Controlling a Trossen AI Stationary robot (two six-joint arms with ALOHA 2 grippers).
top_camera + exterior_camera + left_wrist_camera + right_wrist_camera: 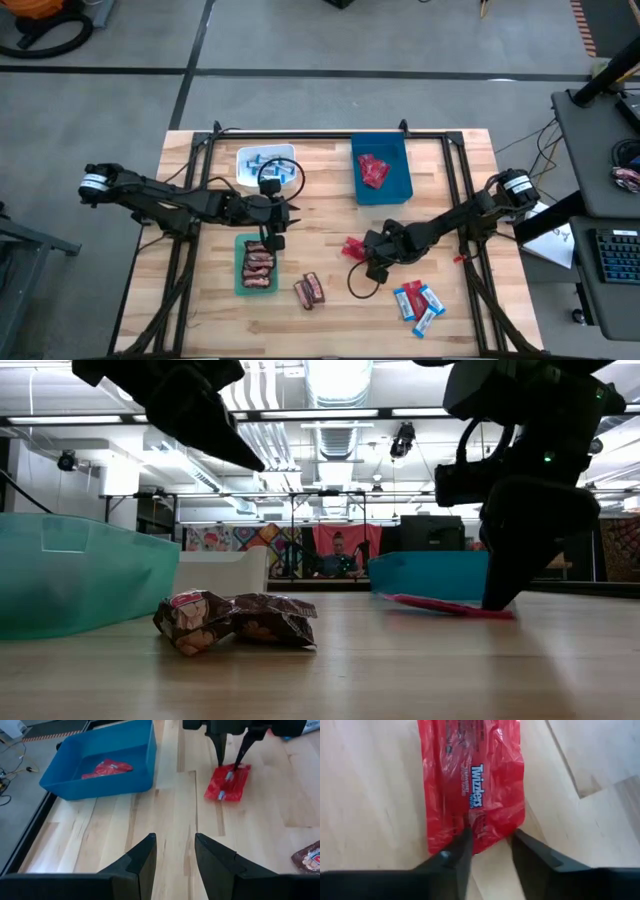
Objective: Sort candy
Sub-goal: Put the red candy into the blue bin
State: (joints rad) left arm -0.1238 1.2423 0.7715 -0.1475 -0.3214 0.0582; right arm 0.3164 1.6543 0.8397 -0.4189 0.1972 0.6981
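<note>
Right gripper [487,837] pinches red packet [470,780] (flat on table [365,795]).

I see a flat red crinkly packet [470,785] on the bare wood mid-table. Two more red ones [374,170] sit in the blue bin, maroon bars [259,264] in the green bin, two [309,290] beside it, blue-and-white bars [419,303] loose nearby.

Lab — ceiling ducts [335,435], desks
</note>
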